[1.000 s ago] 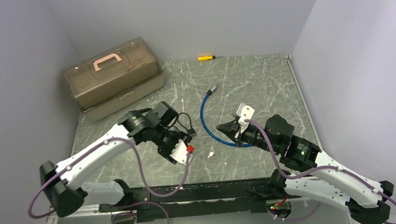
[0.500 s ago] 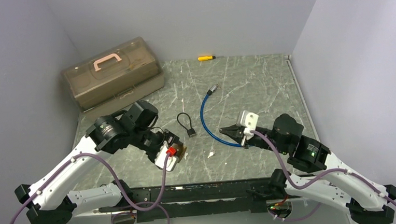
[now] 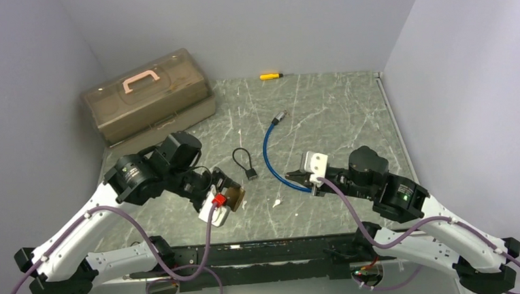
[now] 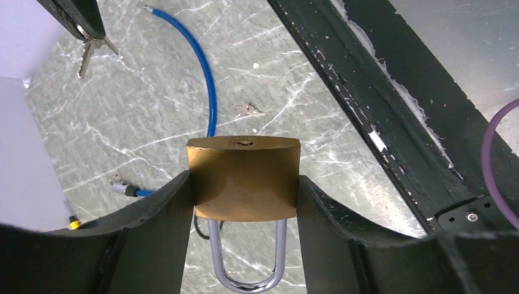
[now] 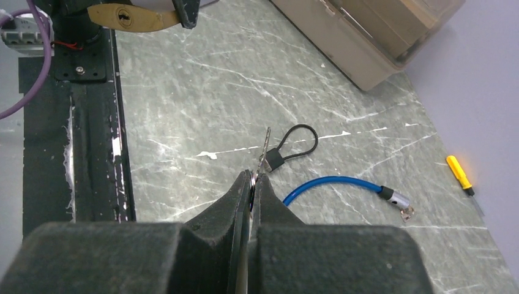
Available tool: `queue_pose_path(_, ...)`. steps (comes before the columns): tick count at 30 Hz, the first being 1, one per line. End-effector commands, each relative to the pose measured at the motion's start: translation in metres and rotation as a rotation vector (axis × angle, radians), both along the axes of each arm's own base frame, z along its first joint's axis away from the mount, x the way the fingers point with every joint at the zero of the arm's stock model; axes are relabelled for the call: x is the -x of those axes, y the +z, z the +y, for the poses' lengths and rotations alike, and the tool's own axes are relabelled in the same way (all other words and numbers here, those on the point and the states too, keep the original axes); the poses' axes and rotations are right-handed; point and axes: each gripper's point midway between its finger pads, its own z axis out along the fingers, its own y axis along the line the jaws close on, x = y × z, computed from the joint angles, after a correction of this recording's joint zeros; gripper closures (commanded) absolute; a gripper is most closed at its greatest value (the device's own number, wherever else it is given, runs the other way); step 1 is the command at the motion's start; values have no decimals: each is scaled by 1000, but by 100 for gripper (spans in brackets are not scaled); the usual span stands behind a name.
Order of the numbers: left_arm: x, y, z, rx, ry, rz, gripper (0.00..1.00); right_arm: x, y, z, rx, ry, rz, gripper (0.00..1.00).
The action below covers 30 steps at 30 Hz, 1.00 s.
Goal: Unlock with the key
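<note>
Over the last second the left arm [image 3: 104,211] is raised and turned, so that the padlock [image 4: 245,180] is now presented toward the right gripper [image 5: 252,179]; insertion is judged to be next. The padlock is pinched across its brass body by the part-spread left gripper [image 3: 225,200]. Its long axis is laid along the fingers, shackle [image 4: 248,278] toward the palm, keyhole [image 4: 243,143] facing out past the fingertips. The key [image 5: 265,147] is clamped in the tightly closed right gripper, blade pointing straight ahead. The padlock is seen ahead and left of it, well apart.
</note>
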Motion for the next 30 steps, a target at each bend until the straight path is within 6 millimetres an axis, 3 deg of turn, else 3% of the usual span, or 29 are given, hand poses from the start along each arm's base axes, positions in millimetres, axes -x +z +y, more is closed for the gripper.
queue_pose_path(1, 1, 43, -7, 135, -63, -145, 100, 0, 29, -2, -66, 1, -65, 100)
queue_pose_path(10, 5, 73, -5, 244, -165, -460, 100, -6, 36, -4, -99, -32, -95, 100)
queue_pose_path(21, 8, 80, -10, 284, -186, -530, 100, -3, 42, -3, -124, -22, -95, 100)
queue_pose_path(25, 1, 79, -11, 280, -161, -556, 100, -3, 44, -1, -134, -20, -87, 100)
queue_pose_path(30, -22, 78, -9, 251, -94, -673, 100, -2, 48, 5, -147, -11, -42, 100)
